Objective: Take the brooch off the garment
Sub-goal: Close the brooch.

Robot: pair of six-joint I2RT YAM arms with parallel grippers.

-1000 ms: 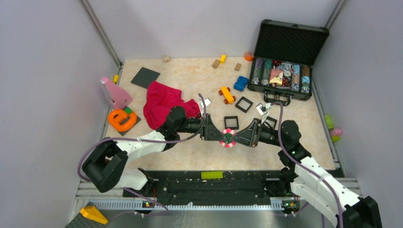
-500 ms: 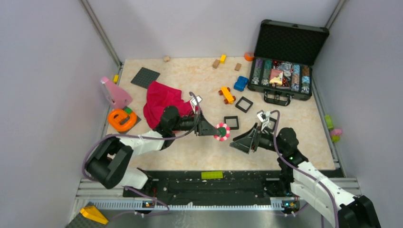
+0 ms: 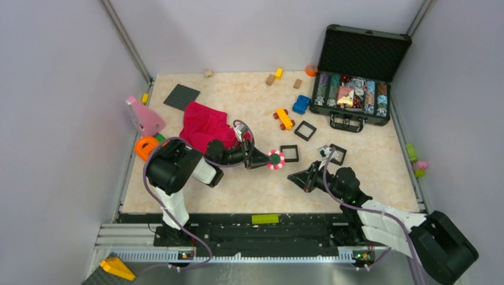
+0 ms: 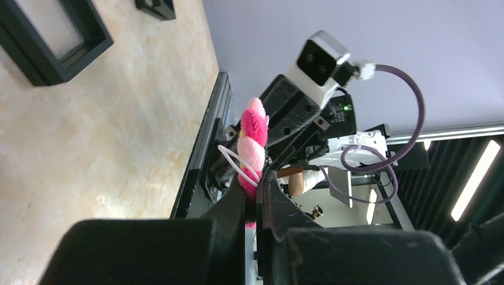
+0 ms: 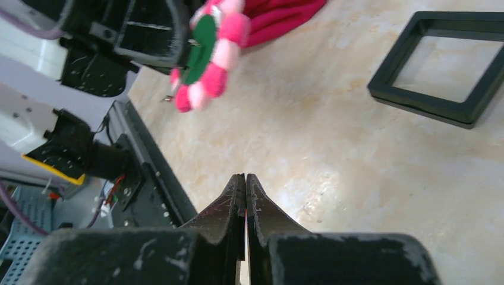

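The brooch (image 3: 275,159), a pink-and-white petalled disc with a dark green centre, hangs a little above the tabletop mid-table. My left gripper (image 3: 267,160) is shut on its left edge. In the left wrist view the brooch (image 4: 254,142) stands edge-on, pinched between the fingers of my left gripper (image 4: 257,191), with a thin white loop on it. The red garment (image 3: 205,126) lies crumpled behind the left arm, apart from the brooch. My right gripper (image 3: 293,176) is shut on nothing, low and to the right of the brooch. Its wrist view shows the brooch (image 5: 208,50) beyond my right gripper (image 5: 245,177).
Black square frames (image 3: 289,153) (image 3: 305,130) (image 5: 440,59) lie just beyond the grippers. An open black case (image 3: 356,89) of chips stands back right. An orange toy car (image 3: 284,118), a blue car (image 3: 301,104), an orange ring toy (image 3: 144,146) and a grey baseplate (image 3: 181,97) lie around.
The right gripper let go of the brooch, moved down and shut. The left gripper carried the brooch a little left and away as its arm folded in.
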